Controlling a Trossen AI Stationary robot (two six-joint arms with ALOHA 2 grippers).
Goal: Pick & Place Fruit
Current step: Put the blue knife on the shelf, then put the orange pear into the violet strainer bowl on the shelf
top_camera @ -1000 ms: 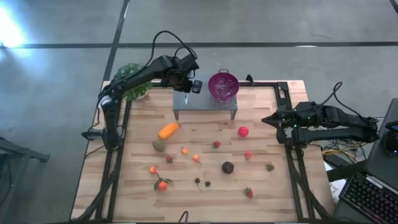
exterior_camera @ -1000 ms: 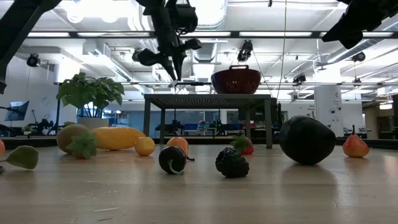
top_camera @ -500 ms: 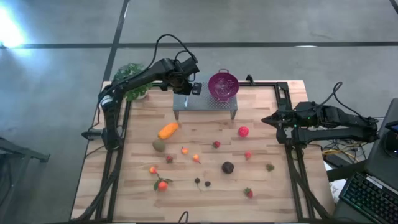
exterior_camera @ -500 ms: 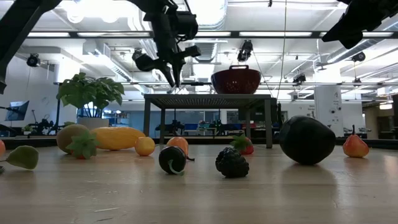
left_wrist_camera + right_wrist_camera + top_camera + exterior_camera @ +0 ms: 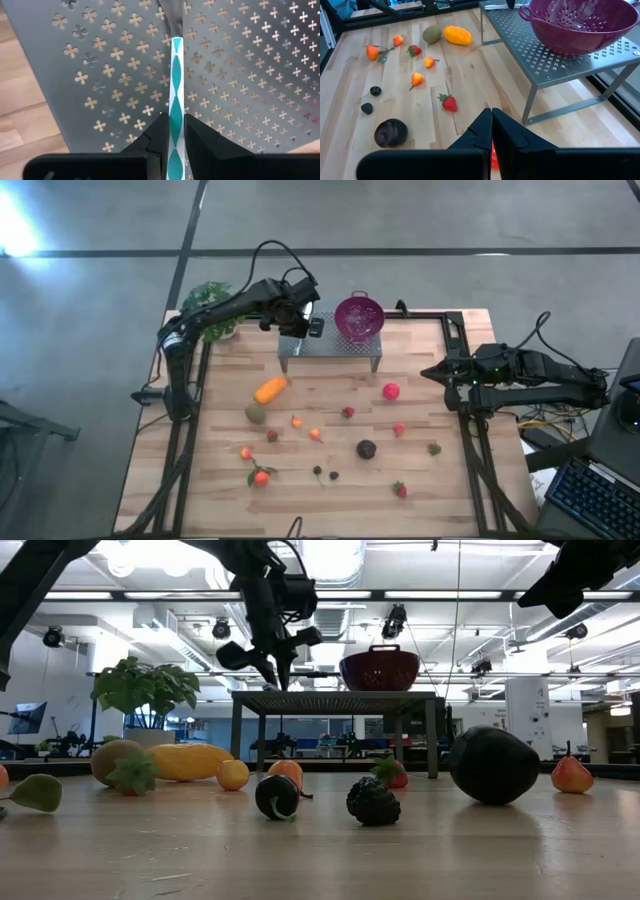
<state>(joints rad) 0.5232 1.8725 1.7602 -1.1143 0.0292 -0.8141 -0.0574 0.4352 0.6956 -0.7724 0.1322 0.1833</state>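
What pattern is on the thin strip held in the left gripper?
The strip is white with a chain of teal leaf-shaped marks, clearest in the left wrist view, pinched by the left gripper.

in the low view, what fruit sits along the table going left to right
pale green fruit at the edge → olive-green fruit → long orange fruit → small yellow-orange fruit → dark round berry → bumpy blackberry → big dark purple ball → red-orange fruit

The left gripper (image 5: pixel 300 332) now sits lower over the left end of the grey rack (image 5: pixel 345 348), having come down almost straight. In the low view its tips (image 5: pixel 277 680) come down almost to the rack top, closed on a thin teal-and-white strip (image 5: pixel 176 100).
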